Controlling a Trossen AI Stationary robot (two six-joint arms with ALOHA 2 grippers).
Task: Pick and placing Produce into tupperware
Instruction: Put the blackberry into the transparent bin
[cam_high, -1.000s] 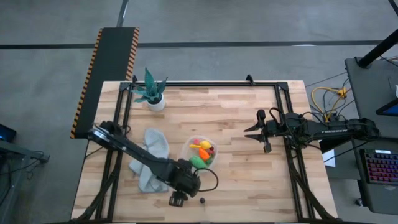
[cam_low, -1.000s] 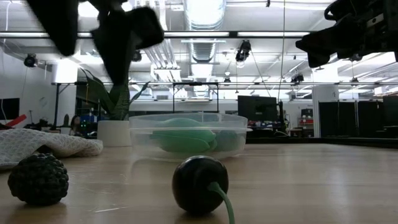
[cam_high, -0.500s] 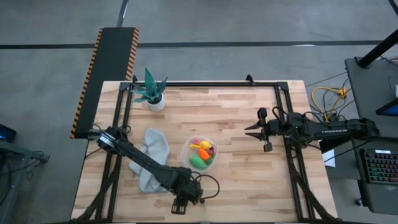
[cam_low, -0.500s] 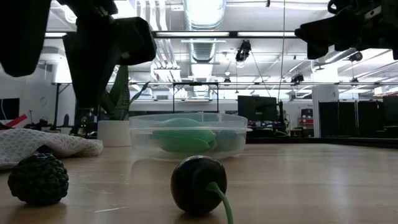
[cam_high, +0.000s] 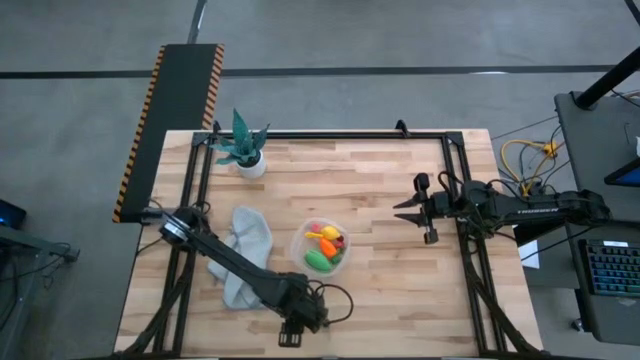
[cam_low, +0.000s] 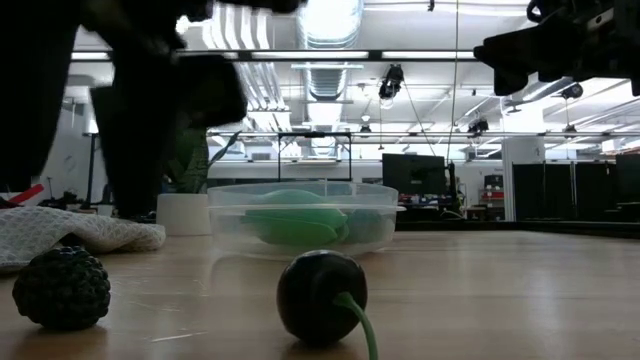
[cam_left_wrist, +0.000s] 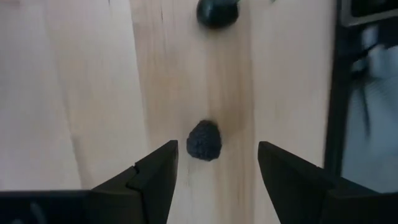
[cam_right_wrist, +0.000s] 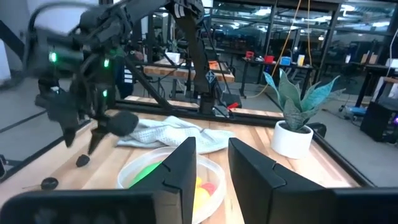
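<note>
A: Where was the left gripper (cam_left_wrist: 214, 163)?
B: Down at the near edge of the table (cam_high: 400, 190), left of centre, w/ its fingers (cam_left_wrist: 157, 171) about half open. A dark bumpy berry (cam_left_wrist: 204, 139) lay on the wood btwn the two fingertips, touching neither.

A: Any other loose produce?
B: One more: a smooth dark round piece w/ a green stem (cam_low: 320, 297), just right of the bumpy berry in the low view, both on bare wood at the near edge. The left wrist view showed it farther off past the berry.

A: And the tupperware (cam_high: 300, 240)?
B: Roughly mid-table, a bit left of centre and farther from the near edge than the gripper. It was upright and held a green oval (cam_high: 318, 260), a yellow lemon (cam_high: 316, 235), an orange carrot (cam_high: 327, 245) and a small red piece (cam_high: 339, 240).

A: What sat beside it?
B: A grey-green cloth (cam_high: 245, 250) crumpled just left of it, partly under the left arm. A teal potted plant (cam_high: 243, 147) stood well apart at the far left corner.

A: The right gripper (cam_high: 410, 209)?
B: Held above the right side of the table, pointing left toward the container, well apart from it. Fingers parted by a narrow gap, nothing btwn them.
</note>
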